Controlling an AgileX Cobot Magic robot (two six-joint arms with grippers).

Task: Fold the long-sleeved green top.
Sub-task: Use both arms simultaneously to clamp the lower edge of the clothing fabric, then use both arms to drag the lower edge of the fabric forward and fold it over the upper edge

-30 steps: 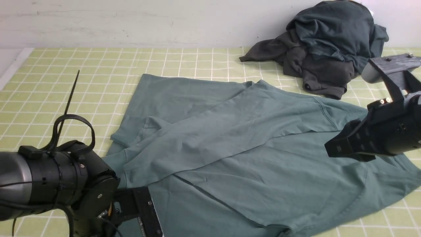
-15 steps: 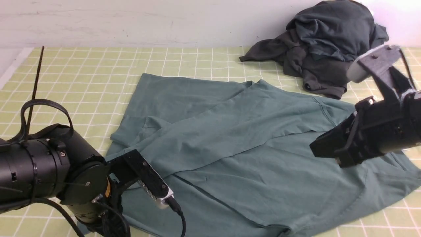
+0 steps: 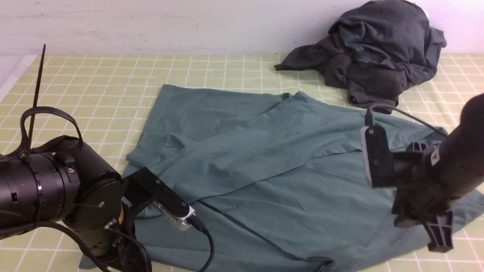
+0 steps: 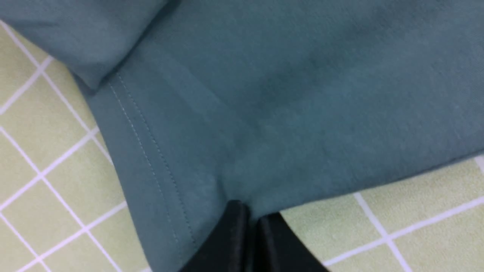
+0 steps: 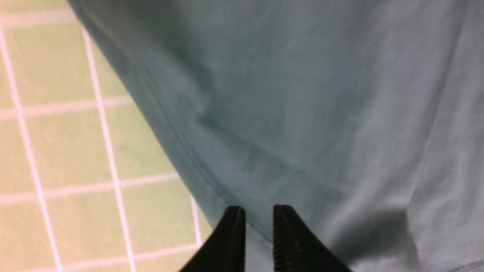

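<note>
1. The green long-sleeved top point(image 3: 264, 170) lies spread out mid-frame on the checked mat point(image 3: 94, 83), with one sleeve folded across the body.
2. Left gripper point(image 4: 247, 211), lower left of the front view: jaws together, pinching the stitched hem corner.
3. Right gripper point(image 5: 259, 211), lower right: jaws slightly apart at the top's edge, no cloth seen pinched.
4. Likely step: take both lower corners for a fold. The right should bite past the seam, then both lift level and taut without disturbing the sleeve.
5. Containers: none in view. A dark garment pile point(image 3: 378, 49) sits upper right.

Checked mat point(image 3: 113, 75): green top point(image 3: 264, 170), dark garments point(image 3: 378, 49)
</note>
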